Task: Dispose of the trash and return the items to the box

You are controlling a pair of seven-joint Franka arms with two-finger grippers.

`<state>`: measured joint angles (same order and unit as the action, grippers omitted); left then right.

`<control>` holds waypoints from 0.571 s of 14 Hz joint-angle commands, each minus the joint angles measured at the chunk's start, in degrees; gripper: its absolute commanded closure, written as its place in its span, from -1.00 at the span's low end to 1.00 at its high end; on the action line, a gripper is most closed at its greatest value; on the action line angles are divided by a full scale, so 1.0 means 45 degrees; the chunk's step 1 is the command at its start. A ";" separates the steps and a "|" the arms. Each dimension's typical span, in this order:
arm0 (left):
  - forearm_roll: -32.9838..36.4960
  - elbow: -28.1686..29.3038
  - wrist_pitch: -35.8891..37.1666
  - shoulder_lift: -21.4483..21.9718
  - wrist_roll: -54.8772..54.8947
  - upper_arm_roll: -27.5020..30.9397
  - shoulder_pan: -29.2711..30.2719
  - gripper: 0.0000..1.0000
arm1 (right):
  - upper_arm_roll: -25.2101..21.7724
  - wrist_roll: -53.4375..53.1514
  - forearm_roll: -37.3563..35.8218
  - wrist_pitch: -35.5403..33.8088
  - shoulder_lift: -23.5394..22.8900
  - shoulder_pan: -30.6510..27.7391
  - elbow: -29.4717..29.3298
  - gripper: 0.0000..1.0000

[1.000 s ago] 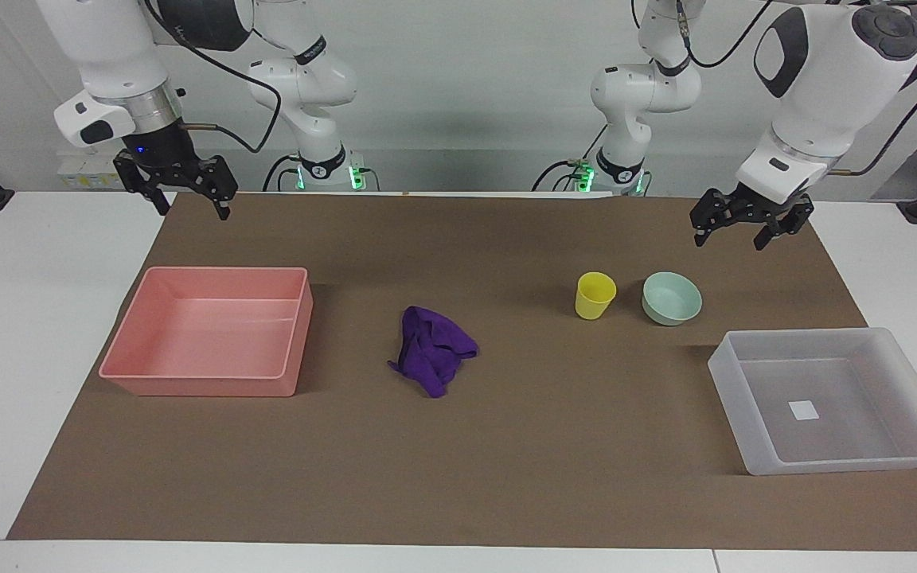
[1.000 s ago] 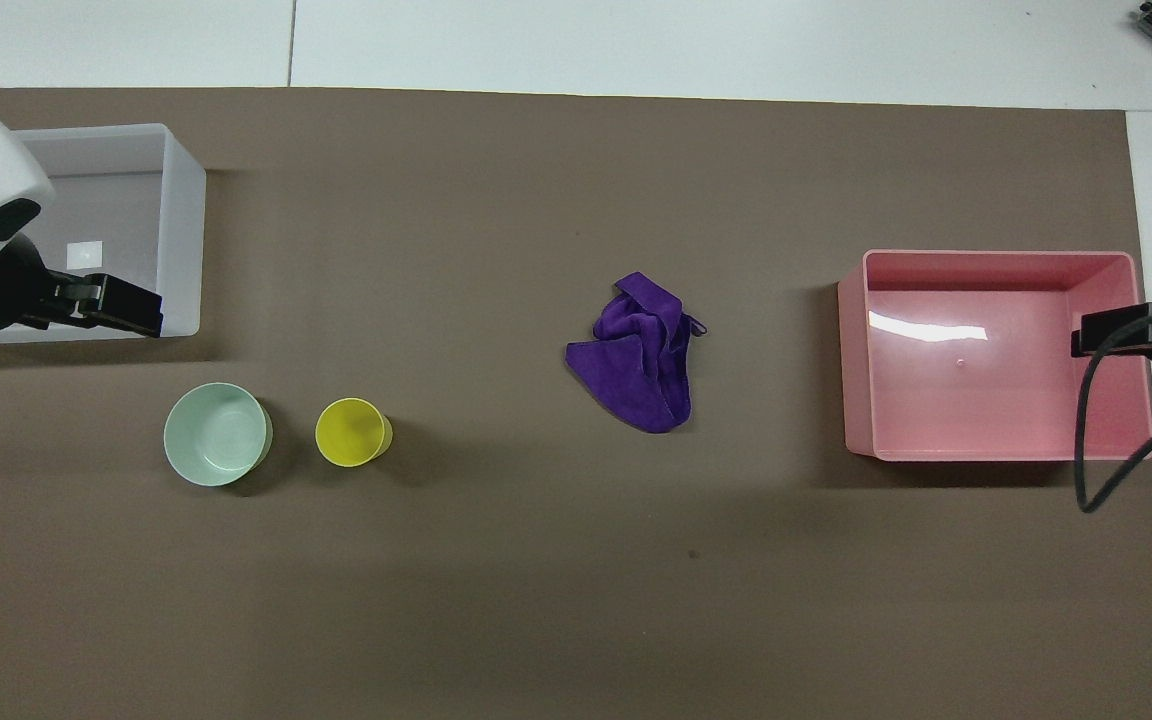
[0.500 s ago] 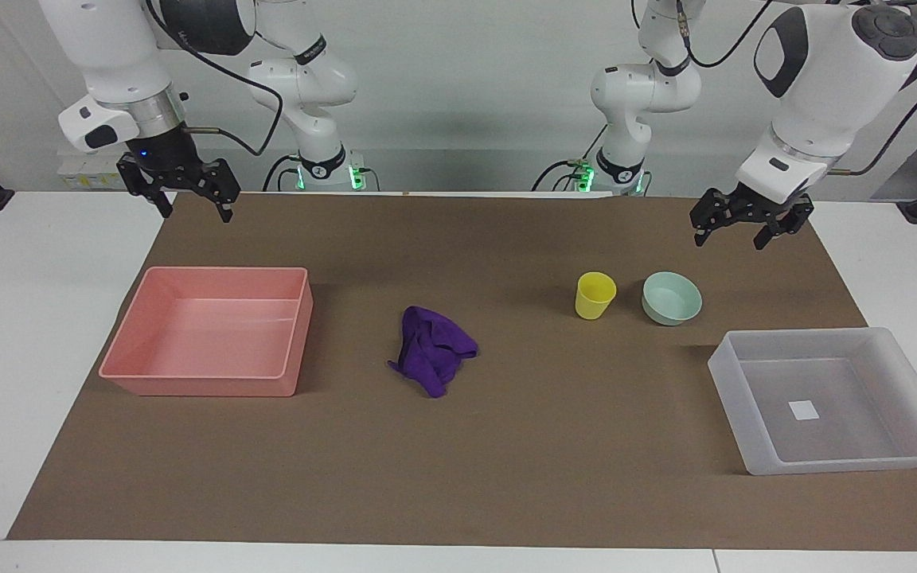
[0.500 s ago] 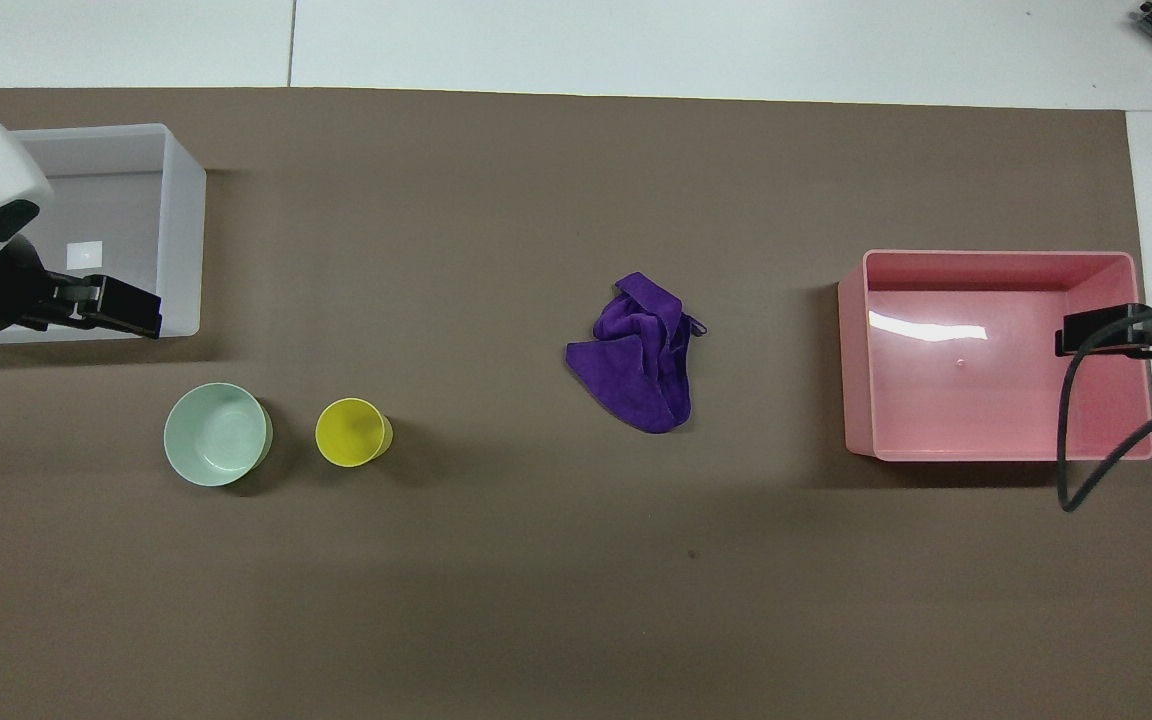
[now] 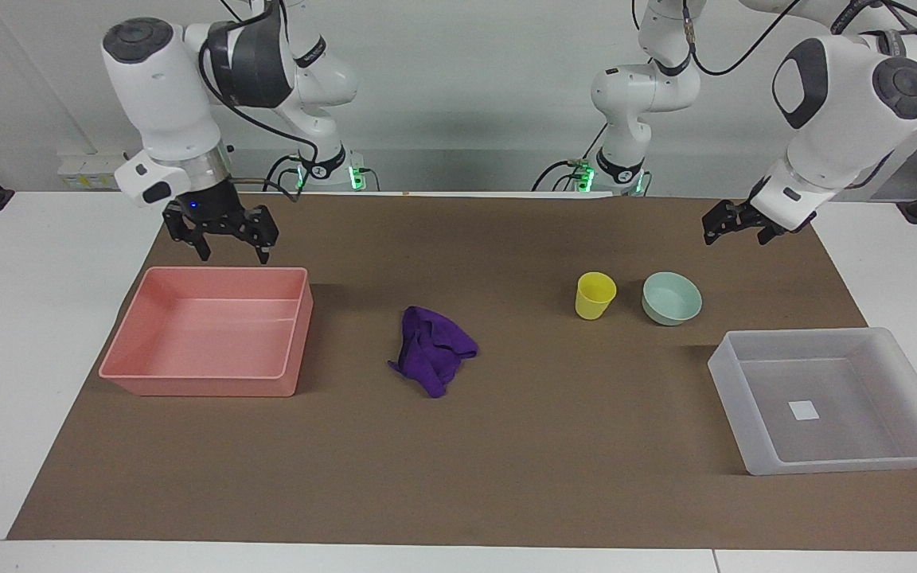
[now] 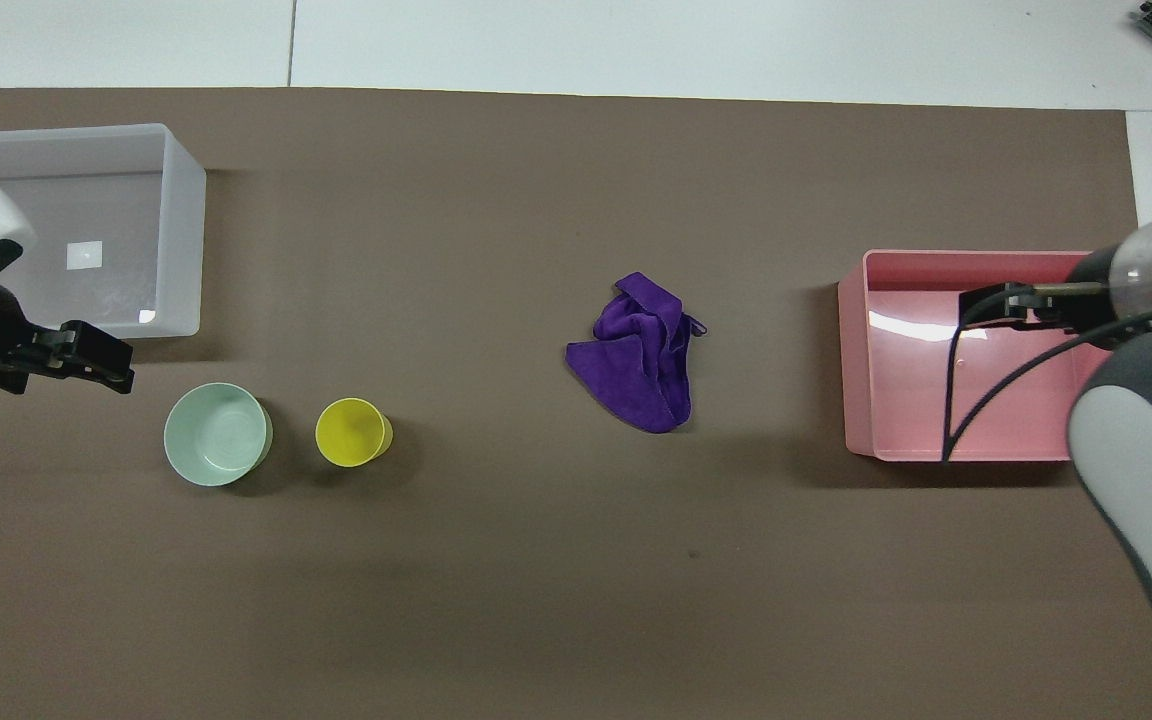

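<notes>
Surface: white table [image 5: 44, 334] covered over most of its top by a brown paper mat [image 5: 506, 469]; a bare white strip shows at each end and along the edge farthest from the robots. Grey-white wall at the robots' end, with both arm bases and their green status lights in front of it.

Objects on mat:
- purple cloth rag [image 5: 433, 349], crumpled, near the middle of the mat.
- yellow cup [image 5: 595, 295], upright, just beside the mint-green bowl [image 5: 671, 298] but not touching it; the bowl is the one closer to the left arm's end.
- translucent tray [image 5: 888, 460] with a white square sticker [image 5: 805, 410] on its floor, at the left arm's end, farther from the robots than the bowl. Nothing else in it.
- pink tray [image 5: 196, 386] at the right arm's end, nothing in it.

Right gripper [image 5: 230, 254]: fingers spread wide, holding nothing, hanging over the pink tray.
Left gripper [image 5: 735, 235]: fingers apart, holding nothing, raised over the mat farther from the robots' edge than the bowl, clear of the bowl.

Open room: broad bare mat between rag and cup, and between rag and pink tray. The translucent tray's outer corner reaches the mat's end edge.
</notes>
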<state>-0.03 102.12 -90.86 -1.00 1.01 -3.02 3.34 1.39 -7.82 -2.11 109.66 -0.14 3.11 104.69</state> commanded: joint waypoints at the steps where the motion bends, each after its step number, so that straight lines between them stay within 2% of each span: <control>1: -0.0130 0.2222 -0.2260 0.0321 0.0225 -0.0070 0.0585 -1.00 | 0.0413 -0.1556 0.0138 0.1504 -0.0570 0.1004 0.0854 -1.00; 4: -0.1082 0.4389 -0.4567 0.0145 0.0284 -0.0070 0.0937 -1.00 | 0.0433 -0.3318 0.0138 0.3477 -0.1859 0.2257 0.0915 -1.00; 8: -0.1400 0.6385 -0.7069 0.0087 0.1124 -0.0051 0.1035 -1.00 | 0.0472 -0.3653 0.0138 0.5549 -0.3091 0.3292 0.0876 -1.00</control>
<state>-5.13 126.32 -117.90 -2.20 4.26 -2.97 7.15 3.41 -23.46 -1.99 131.79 -12.33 16.96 108.96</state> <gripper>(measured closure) 0.000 0.000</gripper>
